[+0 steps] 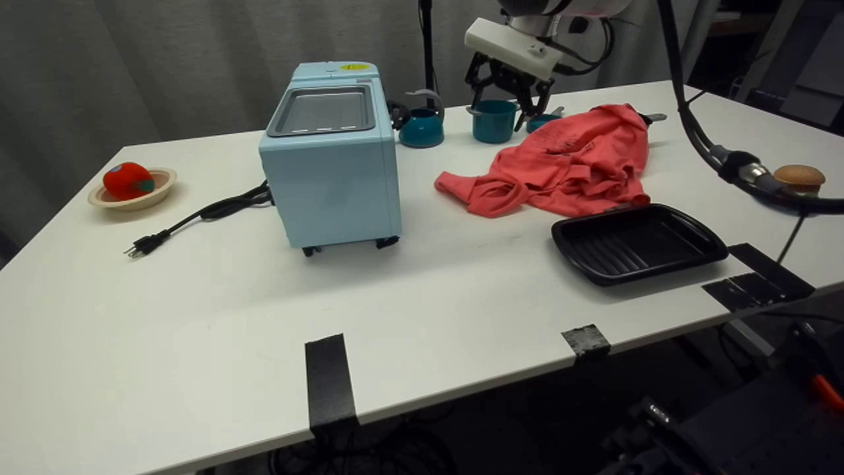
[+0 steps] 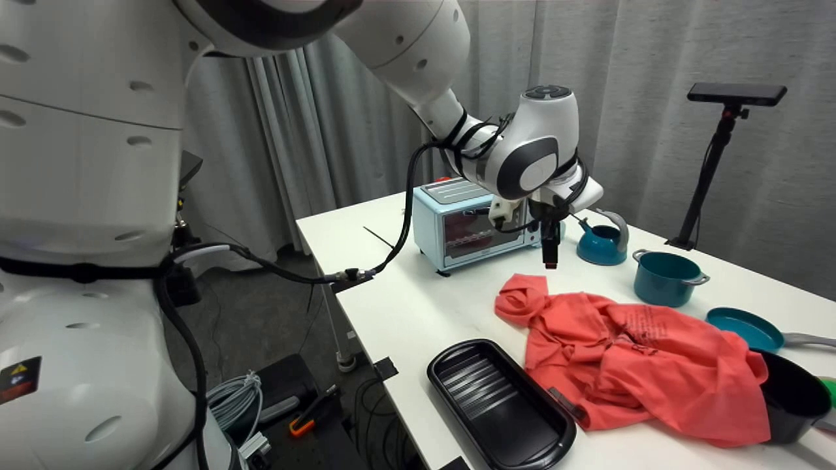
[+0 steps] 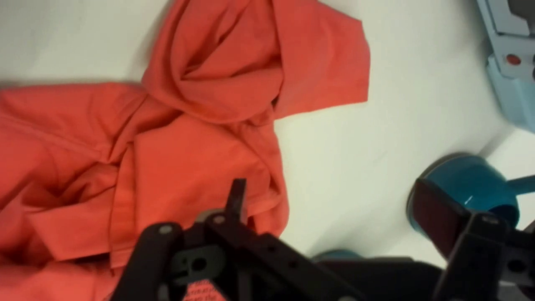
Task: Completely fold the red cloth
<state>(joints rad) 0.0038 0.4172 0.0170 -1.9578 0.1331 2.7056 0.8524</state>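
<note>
Table (image 1: 428, 297), white: served as the working surface.

Red cloth (image 1: 573, 161): lay on the table between the black tray (image 1: 639, 244) and the teal pot (image 2: 663, 287), rumpled, printed in part. Condition, as judged: not folded. Overlaps ran haphazardly, one end was bunched towards the toaster oven (image 1: 330, 185), and no even layers showed. Judged outstanding: flattening, squaring the edges, and every proper fold.

Toaster oven, light blue: stood past the bunched end, apart from it.

Black tray: sat close along one cloth edge, contact uncertain; likely to hinder spreading on that side.

Gripper (image 3: 336, 205): hung above and apart from the cloth, jaws spread wide, nothing between them.

Dark pot (image 2: 793, 421): stood at the cloth's opposite end, against it or partly under it, which could not be told; probably the worst snag.

Teal pot, kettle (image 2: 597, 248), skillet (image 2: 744, 328): ranged along the side away from the tray; the skillet was nearest, contact unclear.

Shallow bowl (image 1: 146, 200): held a red tomato-like item (image 1: 126, 181) past the oven, out of the way.

Burger-like item (image 1: 799, 177): stood well apart from the cloth.
</note>
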